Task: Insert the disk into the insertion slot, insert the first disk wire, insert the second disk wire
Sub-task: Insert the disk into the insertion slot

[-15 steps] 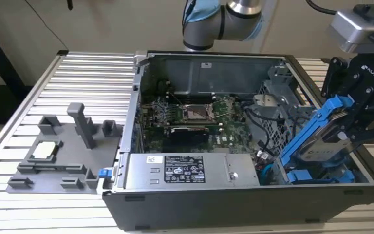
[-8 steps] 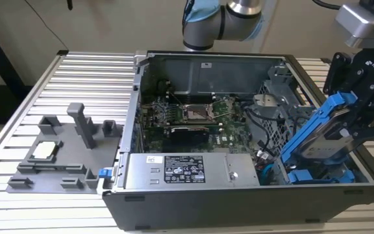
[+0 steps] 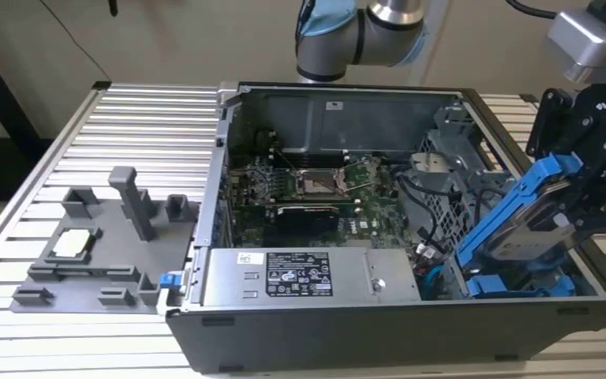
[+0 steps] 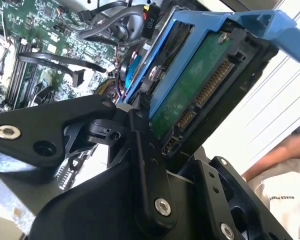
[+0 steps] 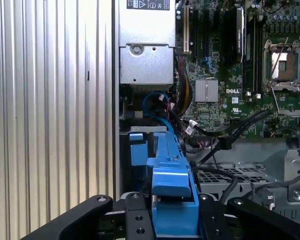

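Black gripper (image 4: pixel 190 107) links fill the foreground in both wrist views, the fingers (image 4: pixel 140 130) closed narrowly on the disk (image 4: pixel 187 95) and pinching its blue carrier frame from both sides. In the second wrist view the drive's green circuit board and its row of connector pins (image 4: pixel 210 82) face the camera, with a person's arm (image 4: pixel 280 150) beyond the case edge. The first wrist view looks along the carrier's blue spine (image 5: pixel 170 170), which runs from between the fingers toward the power-supply box (image 5: pixel 142 60).

In the exterior view the gripper (image 3: pixel 574 197) sits at the exterior view's right. The disk (image 3: pixel 514 229) is tilted steeply, its upper end in the fingers and its lower end down at the insertion slot (image 3: pixel 469 270) in the front corner of the open computer case (image 3: pixel 387 335). How far it has entered I cannot tell. Another blue-framed drive (image 3: pixel 529 286) lies flat just beneath it. The case also holds the motherboard (image 3: pixel 314 185), loose black cables (image 3: pixel 429 209) and the labelled power-supply box.

On the ribbed metal table (image 3: pixel 145 118), well apart at the exterior view's left, stands a grey fixture (image 3: pixel 82 253).
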`<state>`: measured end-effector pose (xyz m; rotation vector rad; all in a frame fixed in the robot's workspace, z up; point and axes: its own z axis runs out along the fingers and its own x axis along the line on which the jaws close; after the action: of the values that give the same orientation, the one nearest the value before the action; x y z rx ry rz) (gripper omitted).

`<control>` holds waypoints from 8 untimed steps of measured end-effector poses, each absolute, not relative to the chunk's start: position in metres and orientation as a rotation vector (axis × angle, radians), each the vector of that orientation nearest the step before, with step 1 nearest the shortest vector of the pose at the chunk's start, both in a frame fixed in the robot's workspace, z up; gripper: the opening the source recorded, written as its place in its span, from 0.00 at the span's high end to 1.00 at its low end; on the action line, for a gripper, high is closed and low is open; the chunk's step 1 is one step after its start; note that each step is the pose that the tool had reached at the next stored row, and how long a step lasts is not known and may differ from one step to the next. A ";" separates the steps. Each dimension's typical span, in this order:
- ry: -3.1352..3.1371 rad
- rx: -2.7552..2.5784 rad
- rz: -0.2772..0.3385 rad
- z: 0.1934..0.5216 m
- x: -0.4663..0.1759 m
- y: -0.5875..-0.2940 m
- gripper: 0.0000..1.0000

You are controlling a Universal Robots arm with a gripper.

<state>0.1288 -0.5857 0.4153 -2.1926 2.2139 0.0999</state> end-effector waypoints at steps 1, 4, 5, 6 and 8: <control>2.213 -2.191 0.096 0.414 0.129 -0.586 0.67; 2.209 -2.188 0.089 0.412 0.129 -0.586 0.67; 2.209 -2.188 0.089 0.411 0.129 -0.586 0.67; 2.209 -2.188 0.088 0.410 0.129 -0.586 0.67; 2.209 -2.188 0.088 0.407 0.129 -0.586 0.67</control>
<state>0.1287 -0.5858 0.4069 -2.1885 2.2091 0.0880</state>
